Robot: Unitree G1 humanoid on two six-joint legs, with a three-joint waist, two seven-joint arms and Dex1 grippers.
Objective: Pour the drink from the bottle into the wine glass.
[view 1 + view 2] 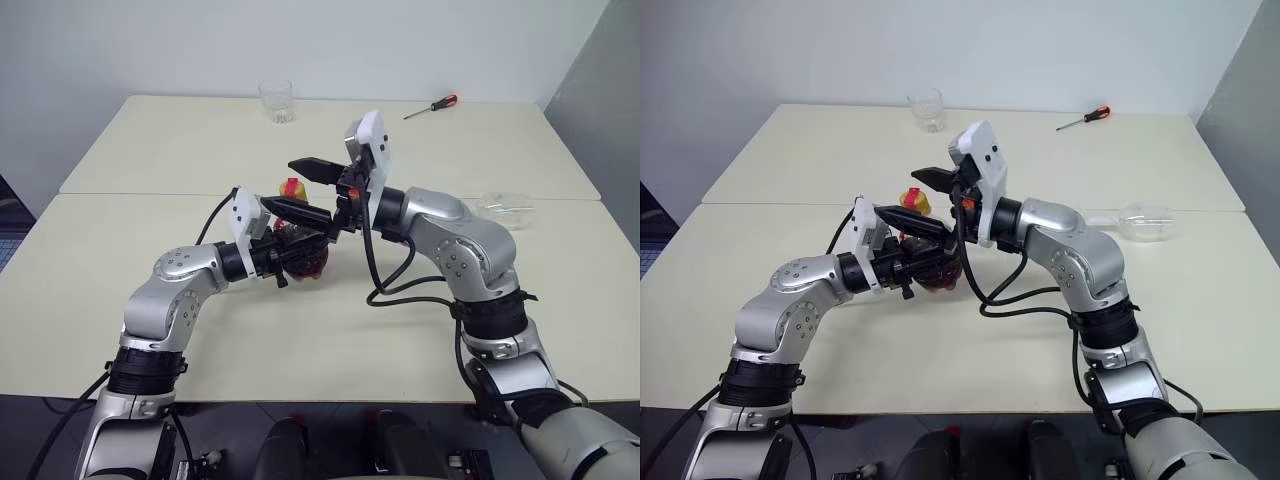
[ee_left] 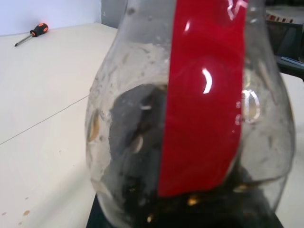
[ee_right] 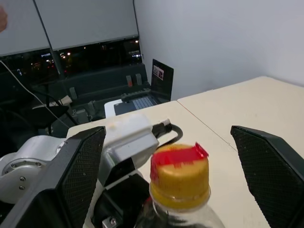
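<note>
My left gripper (image 1: 298, 232) is shut on the bottle (image 1: 300, 255), holding it upright just above the middle of the table. The bottle is clear and bulbous, with a red label (image 2: 204, 95) and a yellow cap (image 3: 179, 173). The dark drink (image 2: 137, 161) fills its lower body. My right gripper (image 3: 166, 130) is open and level with the cap, one black finger (image 3: 71, 180) on each side and neither touching it. The wine glass (image 1: 505, 205) lies on its side on the table's right part, well away from both grippers.
A short clear tumbler (image 1: 277, 101) stands at the table's far edge. An orange-handled screwdriver (image 1: 432, 106) lies at the back right. The two cream tables meet along a seam (image 1: 150, 193). A black cable (image 1: 395, 285) loops under the right arm.
</note>
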